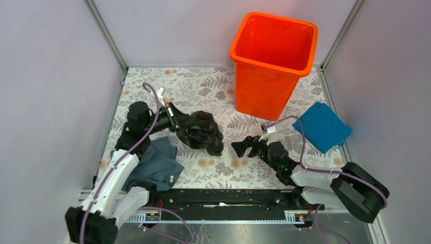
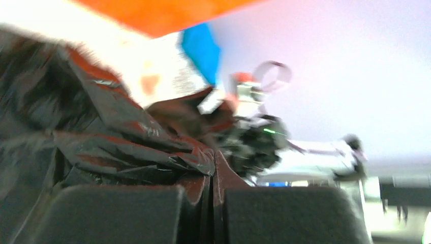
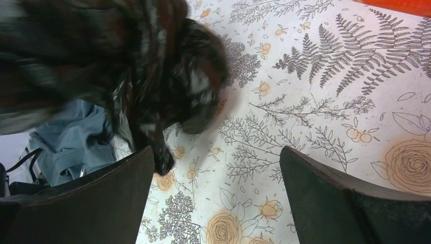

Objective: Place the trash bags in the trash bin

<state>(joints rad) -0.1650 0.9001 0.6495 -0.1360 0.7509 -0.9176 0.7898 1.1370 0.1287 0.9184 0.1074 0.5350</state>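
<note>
Pinching a fold of black film: left claw [image 2: 213, 203] is closed, pads together on an edge of the trash bags [image 1: 203, 133]. Only a thin pleat sits between the pads; the rest bunches ahead of the claw, hanging above the counter [image 1: 223, 170].

- Risk, slip: the film is glossy and the bite looks small. A quick lift could pull the pleat free and drop the bundle.
- Risk, stretch: thin film may stretch or tear at the pinch if the bulk drags on the counter.
- Grey-blue cloth [image 1: 157, 165] lies just behind and below the claw, near the bundle's near edge. I cannot tell whether they touch; a trailing fold could snag it.
- Right claw [image 3: 216, 190], jaws wide apart, hovers low over the counter just beyond the bundle's far side. Close quarters; the two arms could clash.
- Trash bin [image 1: 262, 91] stands upright well beyond the claw, farther than the bundle. It is tall; a loose tail could catch the rim, hang outside or tip it.
- Bright blue cloth [image 1: 321, 126] lies beside the bin, clear of the likely path.
</note>
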